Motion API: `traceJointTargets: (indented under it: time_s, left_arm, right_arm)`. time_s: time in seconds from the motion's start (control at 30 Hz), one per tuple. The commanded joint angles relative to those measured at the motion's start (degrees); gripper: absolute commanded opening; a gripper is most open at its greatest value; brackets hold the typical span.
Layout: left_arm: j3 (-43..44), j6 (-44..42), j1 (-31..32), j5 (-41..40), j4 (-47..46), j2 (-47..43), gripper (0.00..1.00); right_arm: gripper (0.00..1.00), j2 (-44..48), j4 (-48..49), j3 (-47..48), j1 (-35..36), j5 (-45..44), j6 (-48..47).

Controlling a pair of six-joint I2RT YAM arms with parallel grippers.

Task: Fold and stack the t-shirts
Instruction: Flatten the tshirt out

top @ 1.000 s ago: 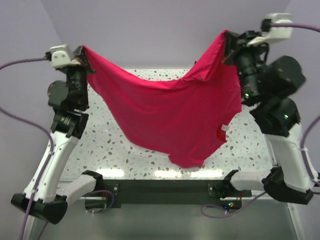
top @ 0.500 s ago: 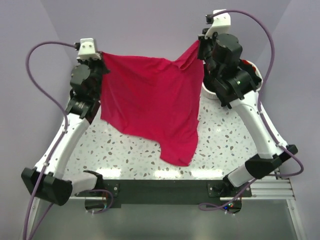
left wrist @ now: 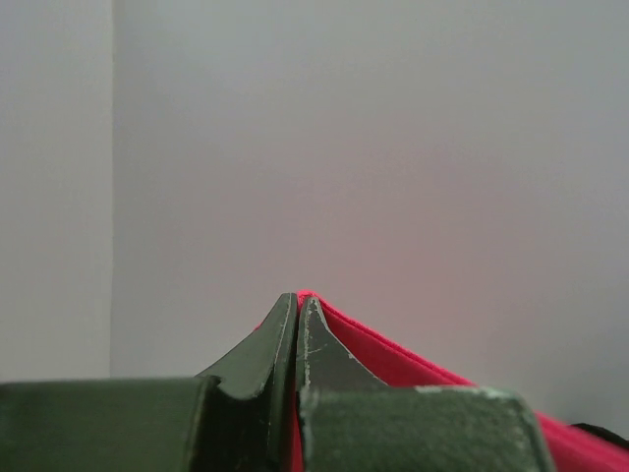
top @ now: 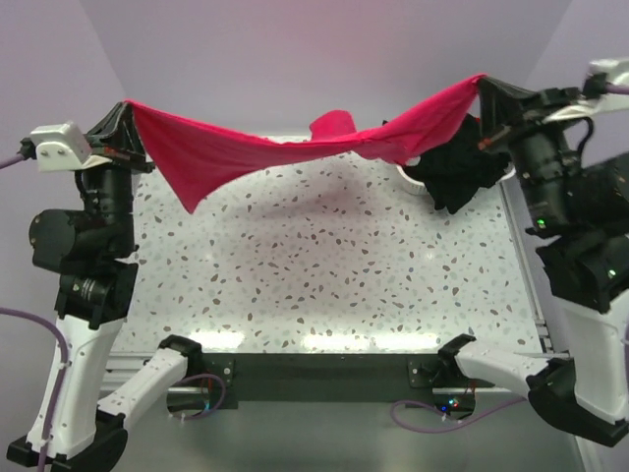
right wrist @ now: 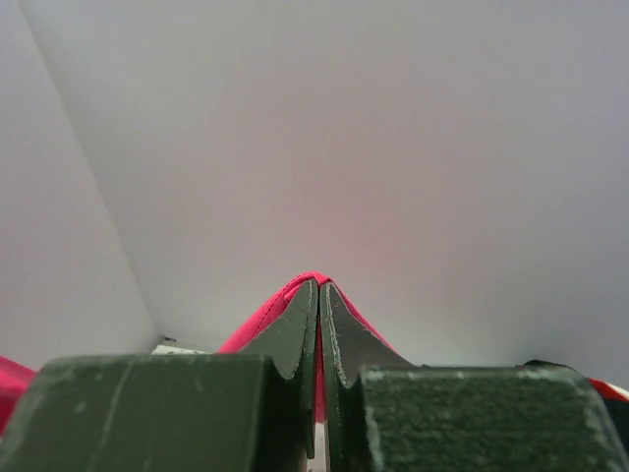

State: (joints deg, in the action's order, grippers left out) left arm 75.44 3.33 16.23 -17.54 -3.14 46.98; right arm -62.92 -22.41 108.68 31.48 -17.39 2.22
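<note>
Speckled table, red t-shirt spanning sideways, left hand, right hand clamping its ends.

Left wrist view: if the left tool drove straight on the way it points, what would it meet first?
Apart from the red t-shirt edge pinched in the left tool, only the plain pale wall lies ahead. How far off it is cannot be told from this view.

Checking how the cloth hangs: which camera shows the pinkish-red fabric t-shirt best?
The top external view: it shows the pinkish-red fabric t-shirt stretched in the air between the left gripper and right gripper, above the speckled table. Each wrist view shows only a red sliver pinched in its shut gripper.
</note>
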Motion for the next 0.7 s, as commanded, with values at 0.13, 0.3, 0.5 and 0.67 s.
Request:
traceJointTargets:
  time_s: [0.13, 0.3, 0.5, 0.67]
  left_arm:
    - [7.7, -1.7, -0.3, -0.9, 5.1, -1.9, 0.00]
    - [8.5, -2.0, -0.3, -3.3, 4.6, 1.0, 0.00]
    - [2.9, -2.9, -0.4, -10.0, 0.3, 13.2, 0.00]
    - [0.6, 1.7, -8.2, -7.4, -3.0, 31.7, 0.00]
  right_arm:
    - [0.00, 1.2, -0.8, 7.8, 0.0, 8.4, -1.1]
    - [0.00, -4.0, -1.5, 11.9, 0.0, 10.2, -0.5]
    - [0.00, -14.9, 5.1, 5.0, -0.1, 2.4, -0.5]
    - [0.00, -33.4, 10.3, 5.8, -6.2, 2.7, 5.9]
